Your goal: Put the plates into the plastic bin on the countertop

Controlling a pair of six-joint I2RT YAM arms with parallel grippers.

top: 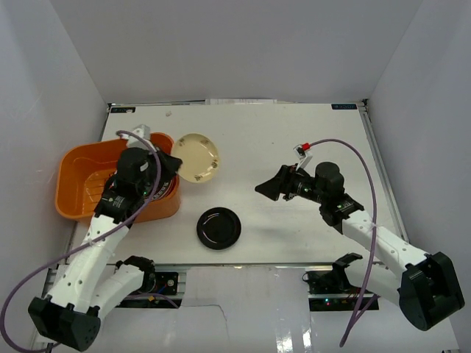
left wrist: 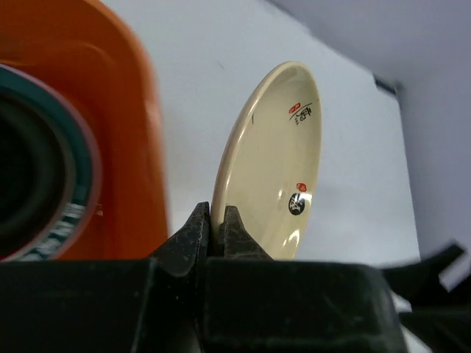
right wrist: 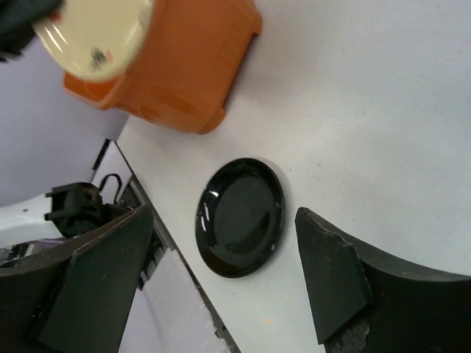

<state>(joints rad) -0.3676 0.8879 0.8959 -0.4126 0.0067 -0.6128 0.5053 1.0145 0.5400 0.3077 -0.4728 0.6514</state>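
Observation:
My left gripper (top: 171, 163) is shut on the rim of the cream plate (top: 196, 157), holding it in the air just right of the orange plastic bin (top: 77, 165). In the left wrist view the cream plate (left wrist: 274, 158) stands on edge between my fingertips (left wrist: 197, 234), next to the bin's wall (left wrist: 129, 95). A plate with a dark centre and teal rim (left wrist: 40, 184) lies in the bin. A glossy black plate (top: 218, 228) lies flat on the white countertop (top: 294, 140) near the front edge. My right gripper (top: 266, 187) is open and empty, above the countertop, right of the black plate (right wrist: 241, 215).
White walls enclose the countertop on the left, back and right. The right wrist view shows the bin (right wrist: 184, 66), the cream plate (right wrist: 94, 33) and the countertop's front edge (right wrist: 158, 228) near the black plate.

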